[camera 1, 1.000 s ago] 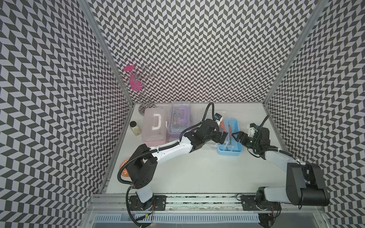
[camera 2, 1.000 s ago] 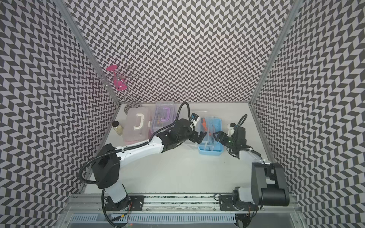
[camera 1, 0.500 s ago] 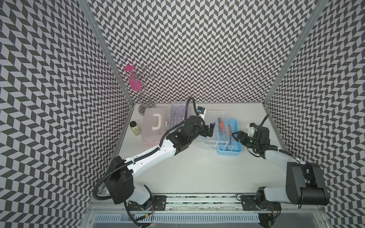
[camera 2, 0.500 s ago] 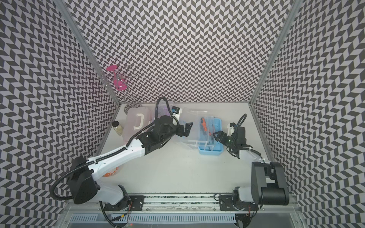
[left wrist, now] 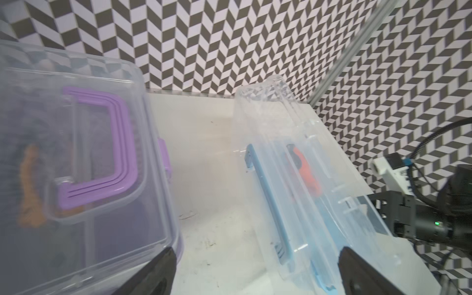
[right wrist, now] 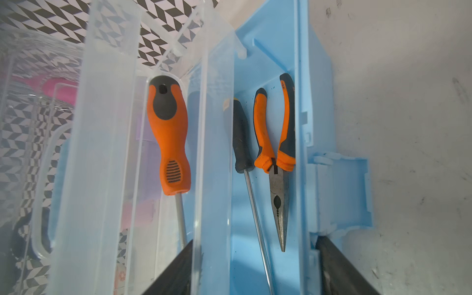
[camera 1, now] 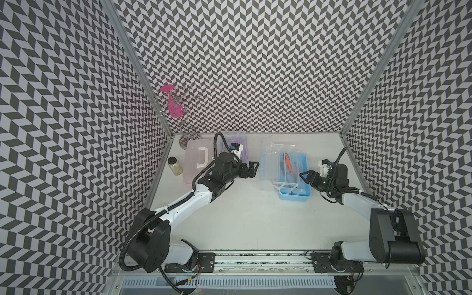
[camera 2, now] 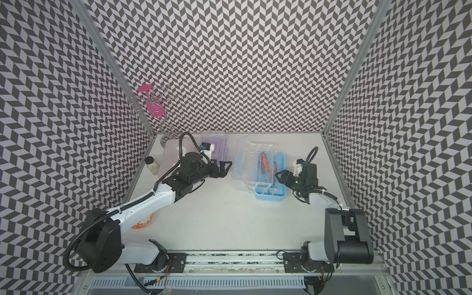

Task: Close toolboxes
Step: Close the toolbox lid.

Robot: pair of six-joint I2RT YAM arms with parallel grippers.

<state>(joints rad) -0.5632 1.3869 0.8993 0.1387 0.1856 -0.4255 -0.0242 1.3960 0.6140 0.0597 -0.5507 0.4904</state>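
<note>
The blue toolbox [camera 1: 293, 196] stands right of centre with its clear lid [camera 1: 268, 158] swung up and leaning left. Inside lie an orange screwdriver [right wrist: 169, 132], a dark screwdriver [right wrist: 240, 138] and pliers [right wrist: 275, 143]. My right gripper [camera 1: 305, 176] [right wrist: 255, 241] is open, one finger in the clear inner tray and the other outside the blue wall by the latch [right wrist: 339, 194]. My left gripper [camera 1: 251, 168] [left wrist: 255, 251] is open and empty in the gap between the blue box's lid and the purple toolbox [left wrist: 76, 166], whose lid is down. The pink toolbox [camera 1: 194, 163] lies at far left, lid down.
A small glass jar [camera 1: 174, 164] with a black cap stands beside the pink box by the left wall. A wire rack holding a pink glass [camera 1: 173, 107] stands in the back left corner. An orange-patterned bowl [camera 2: 143, 222] shows under my left arm.
My left gripper has pulled back leftward from the blue toolbox to the gap beside the purple one. The blue box's lid now leans open. My right gripper's jaws have narrowed a little.
</note>
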